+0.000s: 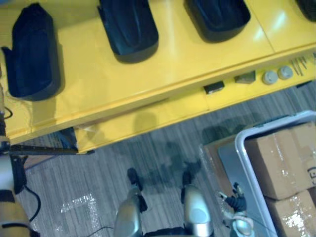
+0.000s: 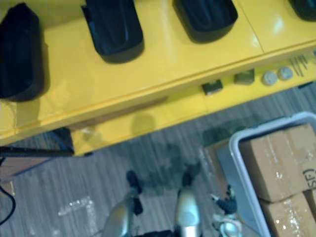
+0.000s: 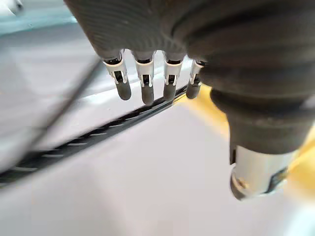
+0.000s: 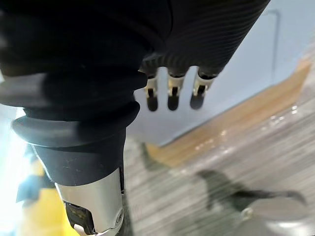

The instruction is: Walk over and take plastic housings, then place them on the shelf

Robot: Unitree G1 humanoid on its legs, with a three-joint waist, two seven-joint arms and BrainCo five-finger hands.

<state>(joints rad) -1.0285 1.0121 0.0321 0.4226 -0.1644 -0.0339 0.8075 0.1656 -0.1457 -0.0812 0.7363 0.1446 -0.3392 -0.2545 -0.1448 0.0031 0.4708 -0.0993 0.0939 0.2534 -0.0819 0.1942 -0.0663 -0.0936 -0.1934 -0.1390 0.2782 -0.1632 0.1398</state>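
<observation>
Left wrist view has the left hand raised and moving, fingers straight, holding nothing. Right wrist view has the right hand hanging, relaxed and empty, over striped floor beside a pale bin wall. From the head, that white bin sits low on the right with cardboard boxes inside. Beyond the floor stands a yellow table. Its lower ledge carries a small black block and two round discs. On the tabletop, farther back, black housings lie in a row, well apart from both hands; the leftmost is nearest.
</observation>
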